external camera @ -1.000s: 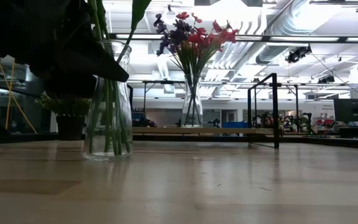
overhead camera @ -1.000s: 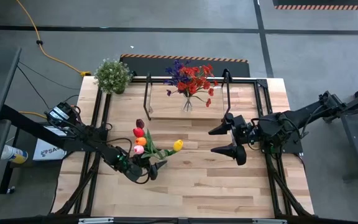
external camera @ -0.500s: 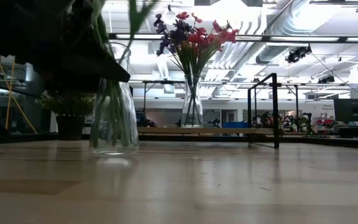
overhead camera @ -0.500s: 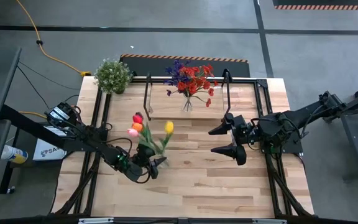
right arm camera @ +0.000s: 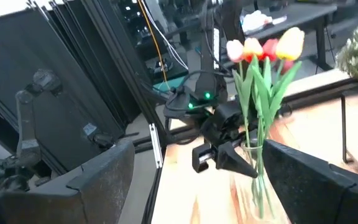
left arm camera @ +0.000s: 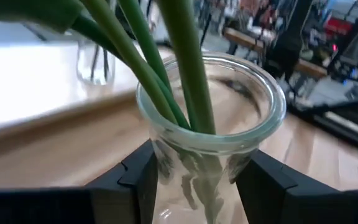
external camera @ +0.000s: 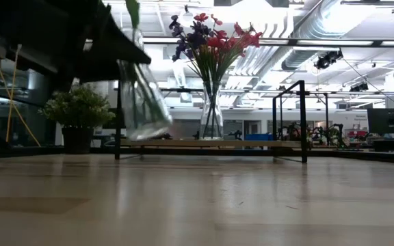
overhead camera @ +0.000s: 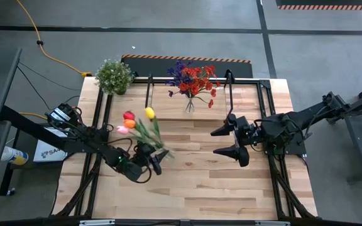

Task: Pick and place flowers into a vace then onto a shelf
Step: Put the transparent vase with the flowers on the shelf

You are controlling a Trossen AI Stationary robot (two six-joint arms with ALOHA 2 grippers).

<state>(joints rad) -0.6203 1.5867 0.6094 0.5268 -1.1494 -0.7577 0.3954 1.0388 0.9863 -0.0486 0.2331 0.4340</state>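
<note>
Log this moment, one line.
left gripper: shut on clear glass vase of tulips, lifted, tilted | right gripper: open, idle

Clear, glossy glass vase [left arm camera: 211, 134] – smooth green plastic-looking stems [left arm camera: 185, 74]; pale, satin-smooth wood tabletop [external camera: 252, 205]; shelf [overhead camera: 168, 113] frame – thin black metal.

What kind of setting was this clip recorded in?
Most likely a large industrial or lab hall, not a home. The low view shows exposed ceiling ducts and workbenches far behind the plank table; the high view shows a bare concrete floor with a yellow cable and hazard-striped tape.
</note>
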